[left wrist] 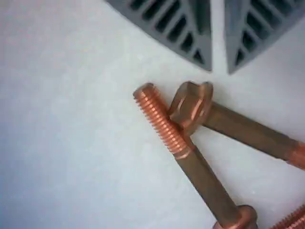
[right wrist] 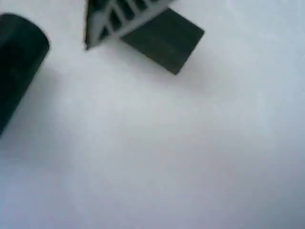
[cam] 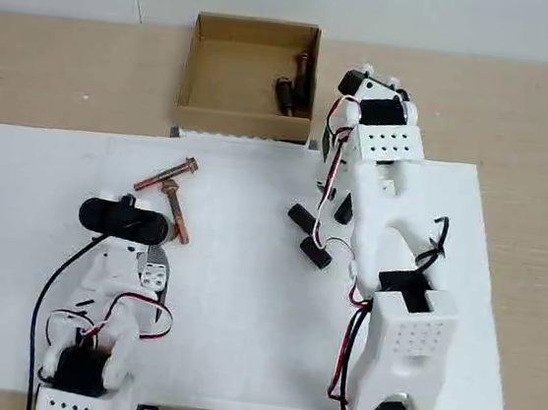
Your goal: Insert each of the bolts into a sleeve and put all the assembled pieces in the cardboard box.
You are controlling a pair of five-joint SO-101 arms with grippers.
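Two copper bolts point(cam: 166, 175) point(cam: 176, 212) lie crossed on the white sheet, just beyond my left arm point(cam: 119, 219). In the left wrist view the head of one bolt point(left wrist: 193, 105) rests against the threaded shank of the other point(left wrist: 183, 152). My left gripper point(left wrist: 217, 52) hovers just above them, its grey fingertips point(left wrist: 190, 33) nearly together with nothing between. Three black sleeves point(cam: 301, 217) point(cam: 316, 253) lie beside my right arm point(cam: 379, 192). Part of my right gripper point(right wrist: 119, 21) sits right by one sleeve point(right wrist: 164, 40), the other sleeves point(right wrist: 16, 62) farther off.
The cardboard box point(cam: 200, 68) stands at the far edge of the sheet and holds a bolt with dark sleeves point(cam: 289, 88) along its right wall. The white sheet point(cam: 232, 309) lies bare between the two arms.
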